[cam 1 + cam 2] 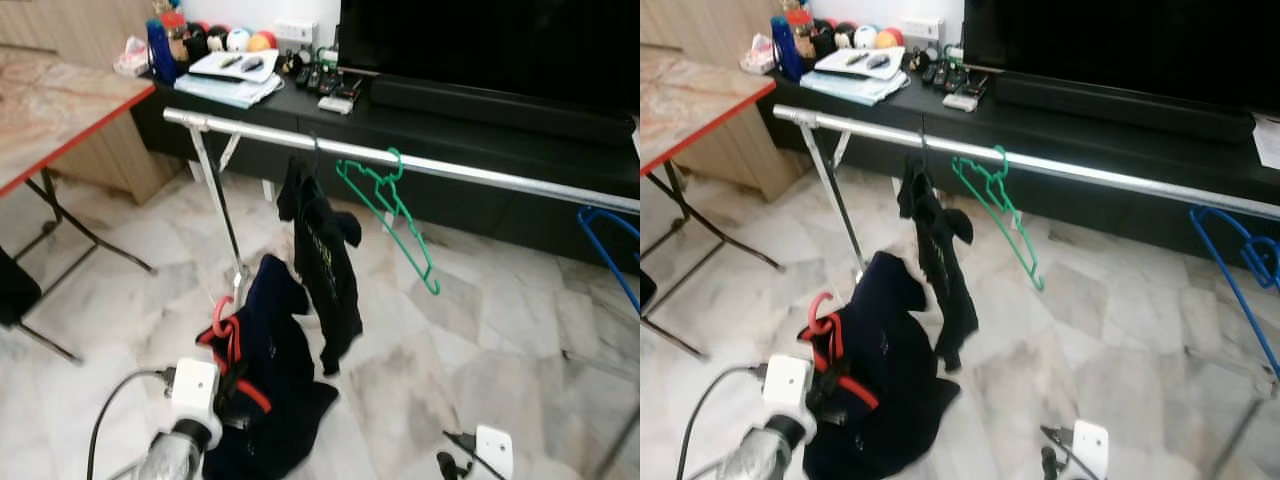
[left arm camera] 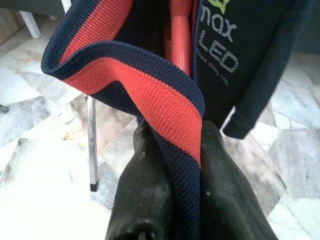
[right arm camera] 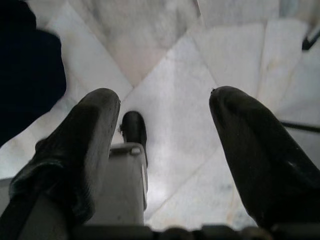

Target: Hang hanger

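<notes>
Fingers (image 2: 150, 200) of the left gripper (image 2: 176, 150) pinch the navy-and-red collar of a shirt (image 1: 275, 370) on a red hanger (image 1: 226, 330), at 7 o'clock below the rail (image 1: 440, 168). Right gripper (image 3: 165, 115) gapes, empty. Two bare hangers: one green (image 1: 395, 215), one blue (image 1: 610, 250).

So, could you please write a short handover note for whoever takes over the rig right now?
Left gripper: shut on the navy shirt's red-striped collar, with the red hanger inside the shirt, held low in front of the rail.
Right gripper: open, idle, low over the floor.
On the rail: a dark garment and an empty green hanger; a blue hanger is at the right end.
Done: shirt and hanger picked up.
Left: lift and hook the red hanger onto the rail.
</notes>
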